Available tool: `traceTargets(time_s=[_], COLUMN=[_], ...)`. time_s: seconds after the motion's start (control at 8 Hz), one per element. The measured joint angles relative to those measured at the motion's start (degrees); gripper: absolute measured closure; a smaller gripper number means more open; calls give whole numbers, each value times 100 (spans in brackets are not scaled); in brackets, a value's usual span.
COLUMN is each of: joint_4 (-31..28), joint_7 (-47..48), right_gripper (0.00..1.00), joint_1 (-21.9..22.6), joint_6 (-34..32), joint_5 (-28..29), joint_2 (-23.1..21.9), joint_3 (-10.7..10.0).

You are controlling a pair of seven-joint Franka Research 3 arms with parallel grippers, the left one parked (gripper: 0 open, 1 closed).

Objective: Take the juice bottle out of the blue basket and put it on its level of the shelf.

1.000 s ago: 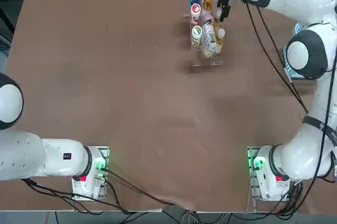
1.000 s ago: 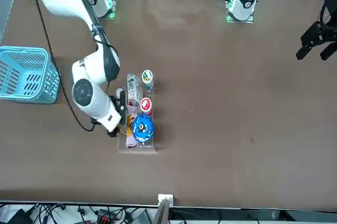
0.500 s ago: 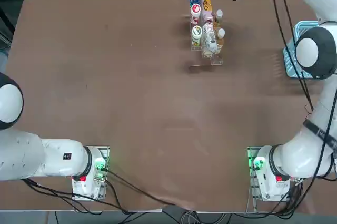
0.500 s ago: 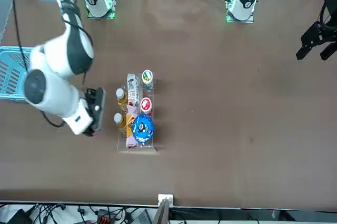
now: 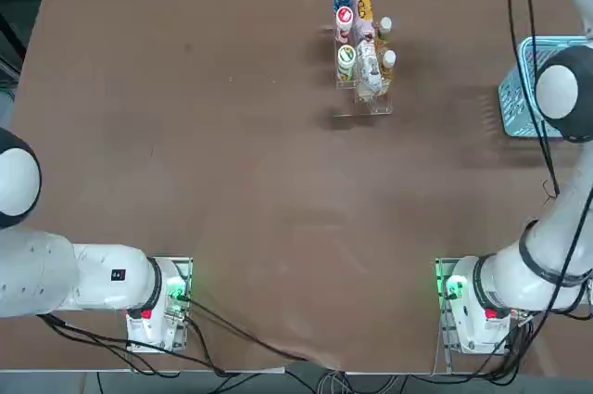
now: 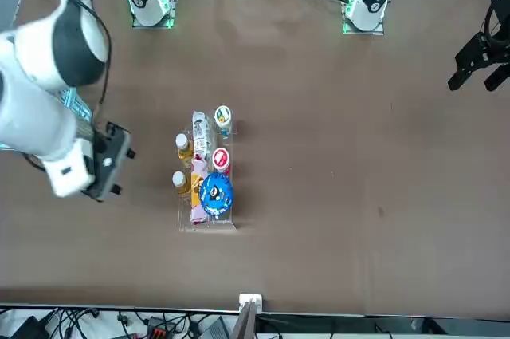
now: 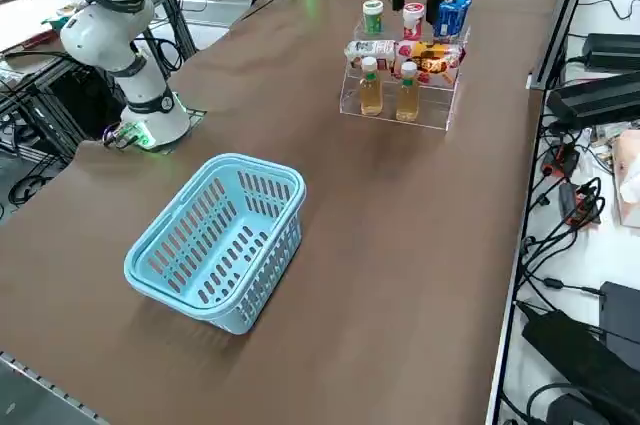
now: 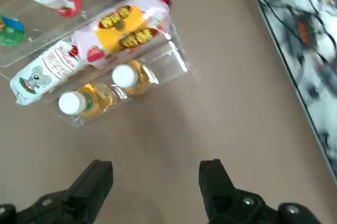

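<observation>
with fingers of right gripper (image 8: 157,164) spread, empty, near shelf (image 7: 435,112) | probably so as to leave juice bottles (image 7: 407,97) upright on their level

No text can be read with certainty on any bottle or package

1. Looks like a robotics lab to me.
2. A white arm (image 5: 533,269) is mounted at the table's (image 5: 269,181) edge, its right gripper (image 8: 156,174) above the table.
3. Loose cables (image 7: 560,235) and black boxes (image 7: 598,103) lie beside the table.
</observation>
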Motion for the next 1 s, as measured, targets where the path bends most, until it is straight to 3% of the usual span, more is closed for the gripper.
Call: traceTargets(time_s=[0.5,0.75,1.0], joint_4=[-112,-547,-1160], joint_7=[2225,3505,4015], right_gripper=[0,0,0], joint_1=[-470,-502,-777], joint_6=[-482,-565,-618], joint_5=[-103,-282,-288], joint_2=[-459,-878,-1366], joint_3=[-20,-59,-117])
